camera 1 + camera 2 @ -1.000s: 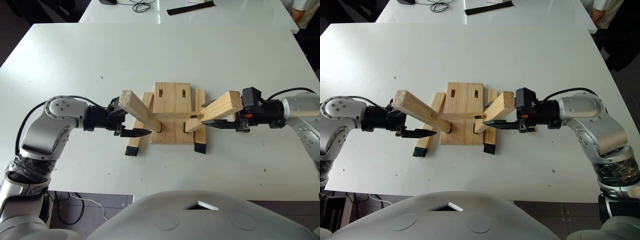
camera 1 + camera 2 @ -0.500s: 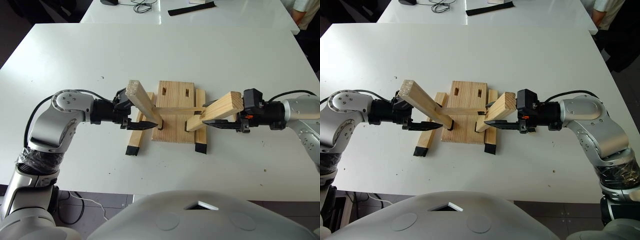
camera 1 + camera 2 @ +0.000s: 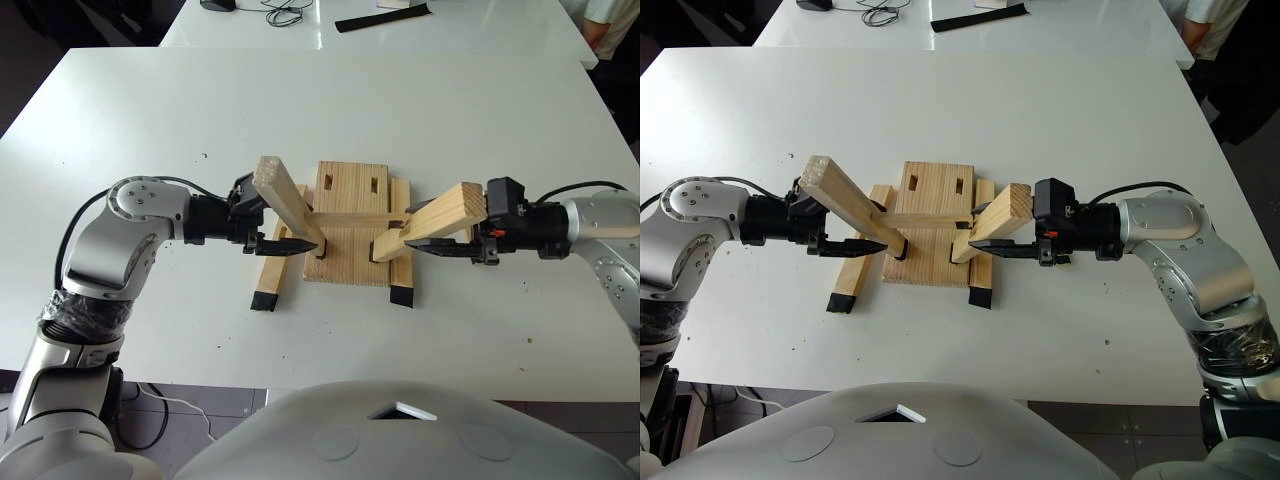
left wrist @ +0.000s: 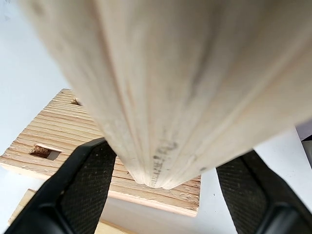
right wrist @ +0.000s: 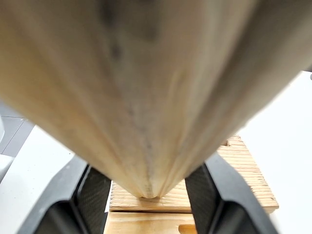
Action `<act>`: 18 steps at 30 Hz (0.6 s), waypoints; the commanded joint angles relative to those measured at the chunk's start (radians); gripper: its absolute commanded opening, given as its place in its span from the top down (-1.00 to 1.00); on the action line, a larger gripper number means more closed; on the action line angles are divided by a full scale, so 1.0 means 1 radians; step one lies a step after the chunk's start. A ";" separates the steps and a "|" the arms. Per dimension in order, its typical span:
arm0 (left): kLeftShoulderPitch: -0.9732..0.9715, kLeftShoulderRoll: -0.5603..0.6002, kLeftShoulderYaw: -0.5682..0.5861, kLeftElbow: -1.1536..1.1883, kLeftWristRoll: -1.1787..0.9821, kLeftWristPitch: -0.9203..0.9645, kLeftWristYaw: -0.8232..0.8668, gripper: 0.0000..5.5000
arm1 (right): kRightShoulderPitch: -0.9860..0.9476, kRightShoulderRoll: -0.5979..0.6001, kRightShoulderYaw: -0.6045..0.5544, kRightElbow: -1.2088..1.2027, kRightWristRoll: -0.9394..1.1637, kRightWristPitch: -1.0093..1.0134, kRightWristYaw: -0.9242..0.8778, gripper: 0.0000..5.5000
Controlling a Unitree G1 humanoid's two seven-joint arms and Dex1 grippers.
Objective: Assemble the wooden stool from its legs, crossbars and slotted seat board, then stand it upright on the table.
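Fingers (image 4: 87, 185) of the left gripper (image 3: 285, 233) clamped on the left leg (image 3: 283, 200), one black pad each side of the wood. Fingers (image 5: 95, 195) of the right gripper (image 3: 432, 229) likewise clamped on the right leg (image 3: 436, 214). Both legs are held tilted, upper ends leaning outward toward the arms, lower ends down on the near part of the seat board (image 3: 347, 178), which lies flat mid-table. A thin crossbar (image 3: 350, 217) runs left-right between the two held legs. Whether its ends are fully seated can't be told. The far pair of slots in the board is open and bare; the near slots are covered by the leg ends. Two spare legs lie flat on the table (image 3: 200, 110), one against the board's left edge (image 3: 268, 280) and one against its right edge (image 3: 400, 280), black tips toward the near side. Step in hand, by my read: fitting the first leg-crossbar-leg frame into the near slots. Early to middle of the job, with two legs and the far slots not yet done. Next move likely calls for swinging both legs upright together while pressing them down into the slots, keeping inward pressure so the crossbar doesn't pop out.
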 commanded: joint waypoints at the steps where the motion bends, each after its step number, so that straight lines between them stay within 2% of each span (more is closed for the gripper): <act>1: 0.005 -0.027 -0.048 -0.068 -0.001 -0.011 0.005 -0.22 | 0.049 0.002 0.084 0.032 -0.134 0.042 -0.041 0.26; 18: 0.048 -0.025 -0.047 -0.111 -0.019 -0.019 0.011 -0.22 | 0.048 0.005 0.083 0.126 -0.145 0.002 -0.032 0.26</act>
